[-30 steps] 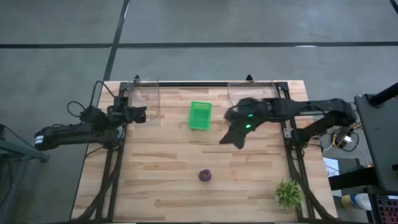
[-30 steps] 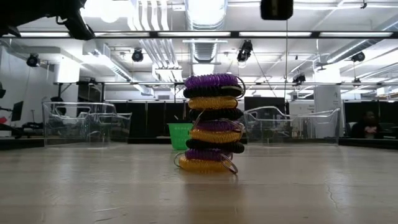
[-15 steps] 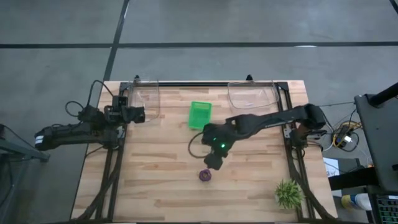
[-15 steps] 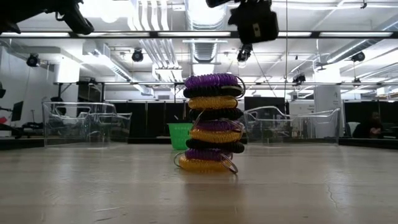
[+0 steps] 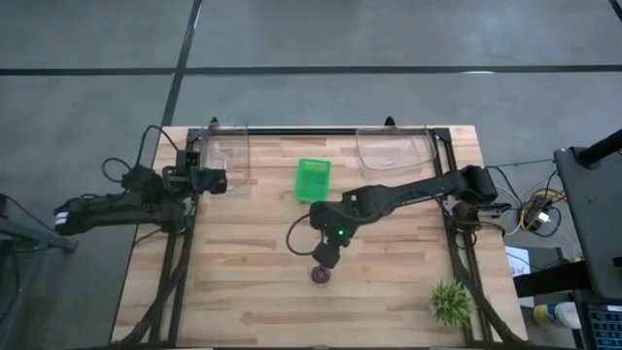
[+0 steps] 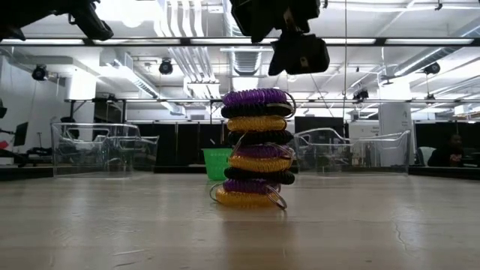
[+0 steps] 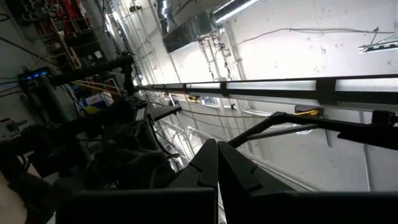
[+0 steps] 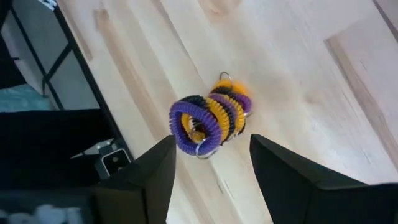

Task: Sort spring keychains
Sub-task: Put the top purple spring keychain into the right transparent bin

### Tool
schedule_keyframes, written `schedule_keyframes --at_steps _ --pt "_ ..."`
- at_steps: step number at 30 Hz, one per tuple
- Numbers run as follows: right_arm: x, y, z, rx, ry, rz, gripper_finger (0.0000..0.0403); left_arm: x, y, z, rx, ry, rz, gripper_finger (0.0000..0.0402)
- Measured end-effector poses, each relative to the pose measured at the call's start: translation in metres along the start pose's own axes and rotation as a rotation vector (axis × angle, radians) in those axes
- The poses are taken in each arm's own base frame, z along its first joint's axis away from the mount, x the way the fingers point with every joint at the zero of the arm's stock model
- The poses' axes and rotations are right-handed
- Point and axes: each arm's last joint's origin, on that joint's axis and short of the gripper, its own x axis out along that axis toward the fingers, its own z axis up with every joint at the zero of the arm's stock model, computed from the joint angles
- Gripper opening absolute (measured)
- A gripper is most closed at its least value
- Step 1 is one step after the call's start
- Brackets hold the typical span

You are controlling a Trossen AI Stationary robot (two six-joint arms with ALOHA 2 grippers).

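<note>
The spring keychains are purple, orange-yellow and black coils piled in one upright stack. Its bottom orange-yellow coil rests on the wooden table, at the middle and toward the near edge. My right gripper hangs open just above and slightly to the far side of the stack, tilted down at it and touching nothing. In the high view it is right beside the pile. My left gripper is shut and empty at the table's far left, pointing upward.
A small green basket stands at the far middle. Two clear bins sit along the far edge. A spiky green plant is at the near right corner. Bare wood lies around the stack.
My right gripper has swung from the far right, near the clear bin, toward the table's middle and near edge. It has come down and tipped more steeply, and now hangs just over the keychain stack. The stack has not moved.
</note>
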Motion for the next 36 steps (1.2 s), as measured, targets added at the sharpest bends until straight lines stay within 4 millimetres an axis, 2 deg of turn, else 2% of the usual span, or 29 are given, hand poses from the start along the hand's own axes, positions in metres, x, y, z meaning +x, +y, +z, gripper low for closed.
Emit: schedule_keyframes --at_steps 10,36 --pt "0.012 0.002 -0.011 -0.006 0.012 -0.03 0.0189 0.0 0.0 0.0 -0.001 0.0 0.001 0.0003" --pt "0.037 -0.007 -0.022 0.016 -0.013 -0.027 0.0189 -0.001 0.002 -0.001 0.001 -0.002 0.008 0.0003"
